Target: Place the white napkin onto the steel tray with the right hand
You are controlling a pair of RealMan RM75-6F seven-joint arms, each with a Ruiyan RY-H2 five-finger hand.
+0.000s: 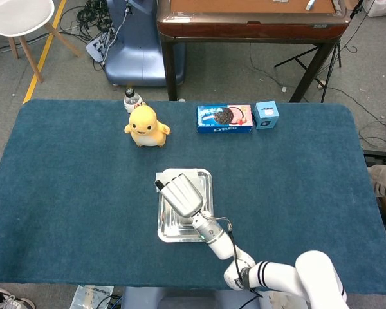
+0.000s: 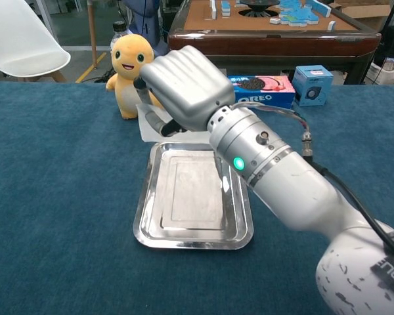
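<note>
Right hand (image 2: 184,88) hovering above the far end of the steel tray (image 2: 151,223), fingers curled in around the white napkin (image 2: 148,125) — gripping it, knuckles facing the chest camera. Napkin hanging from under the hand, a white corner sticking out on the left beside the fingers, lower edge near the tray's far rim; cannot tell whether it touches the rim. In head view, same right hand (image 1: 183,195) seen from above over the tray (image 1: 170,230), napkin (image 1: 163,175) showing as a pale patch at the tray's far left corner, mostly hidden by the hand. Forearm running back from the hand toward the near table edge, green light lit on the wrist section in chest view.

Tray lying flat on the blue tablecloth (image 1: 64,193), about mid-table, inside bare and shiny where visible. Left hand just visible at the left edge of head view.

Yellow plush toy (image 2: 134,75) standing upright beyond the tray on the left, facing the chest camera — also in head view (image 1: 145,126), with a small bottle (image 1: 132,99) just behind it at the far table edge. Cookie box (image 1: 224,118) lying along the far side, right of the toy, and a small blue box (image 1: 266,114) just beside its right end. Both boxes well apart from the tray. Chest view catches the cookie box (image 2: 262,90) partly behind the arm, small blue box (image 2: 313,84) further right.
</note>
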